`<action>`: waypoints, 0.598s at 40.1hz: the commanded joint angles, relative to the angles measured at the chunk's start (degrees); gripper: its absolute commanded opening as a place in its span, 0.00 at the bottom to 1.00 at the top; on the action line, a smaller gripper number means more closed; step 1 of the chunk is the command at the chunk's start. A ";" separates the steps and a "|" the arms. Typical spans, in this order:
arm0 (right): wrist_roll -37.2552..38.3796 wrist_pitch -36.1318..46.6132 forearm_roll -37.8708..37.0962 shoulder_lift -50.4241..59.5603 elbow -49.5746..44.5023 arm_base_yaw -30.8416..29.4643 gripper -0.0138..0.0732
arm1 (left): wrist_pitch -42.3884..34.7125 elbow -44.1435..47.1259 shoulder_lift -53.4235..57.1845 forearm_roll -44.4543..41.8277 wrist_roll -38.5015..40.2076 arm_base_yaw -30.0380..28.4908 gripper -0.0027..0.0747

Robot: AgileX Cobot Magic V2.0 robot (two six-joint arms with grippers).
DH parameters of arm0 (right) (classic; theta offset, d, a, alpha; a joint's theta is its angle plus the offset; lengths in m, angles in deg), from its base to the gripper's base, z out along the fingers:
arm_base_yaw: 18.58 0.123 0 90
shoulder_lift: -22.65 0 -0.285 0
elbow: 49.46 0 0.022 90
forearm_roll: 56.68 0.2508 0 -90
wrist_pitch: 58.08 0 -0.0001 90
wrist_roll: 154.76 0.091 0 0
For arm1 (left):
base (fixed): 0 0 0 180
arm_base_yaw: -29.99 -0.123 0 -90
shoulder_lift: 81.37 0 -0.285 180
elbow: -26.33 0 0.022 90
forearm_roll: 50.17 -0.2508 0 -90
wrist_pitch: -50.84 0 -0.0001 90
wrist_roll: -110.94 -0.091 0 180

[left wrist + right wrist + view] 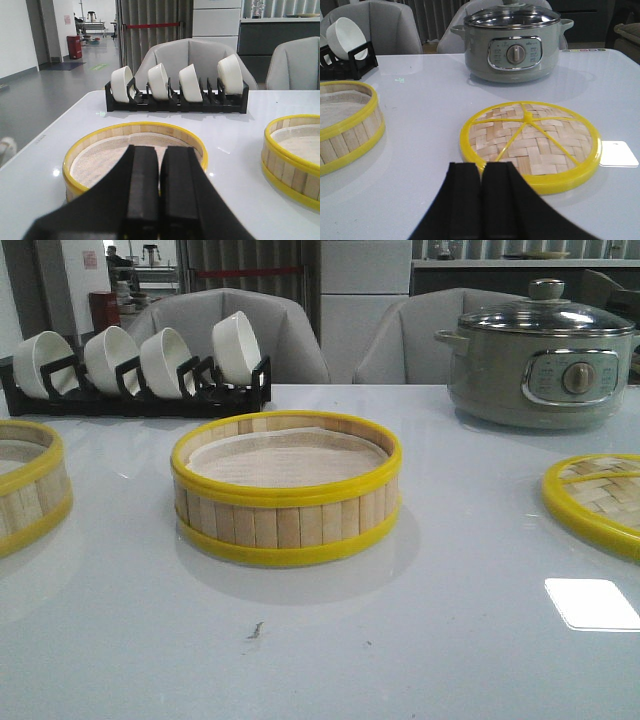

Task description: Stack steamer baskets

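A steamer basket (286, 490) with yellow rims and a pale liner stands in the middle of the table. A second basket (28, 483) sits at the left edge, half cut off; in the left wrist view it (90, 157) lies just beyond my left gripper (160, 150). The woven yellow-rimmed lid (598, 498) lies flat at the right; in the right wrist view it (530, 142) lies just beyond my right gripper (482, 167). Both grippers are shut and empty, held above the table. Neither gripper shows in the front view.
A black rack of white bowls (135, 370) stands at the back left. A grey-green electric pot (540, 358) with a glass lid stands at the back right. Grey chairs stand behind the table. A bright reflection (592, 602) lies on the table near the right.
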 commanded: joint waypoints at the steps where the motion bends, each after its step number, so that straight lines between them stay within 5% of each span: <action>1: -0.60 5.11 -0.55 1.19 0.92 -0.04 0.22 | -4.73 0.15 0.73 0.20 0.14 -0.16 0.14; 24: -0.60 5.11 -0.55 1.19 0.92 -0.04 0.22 | -4.73 0.15 0.73 0.20 0.14 -0.16 0.14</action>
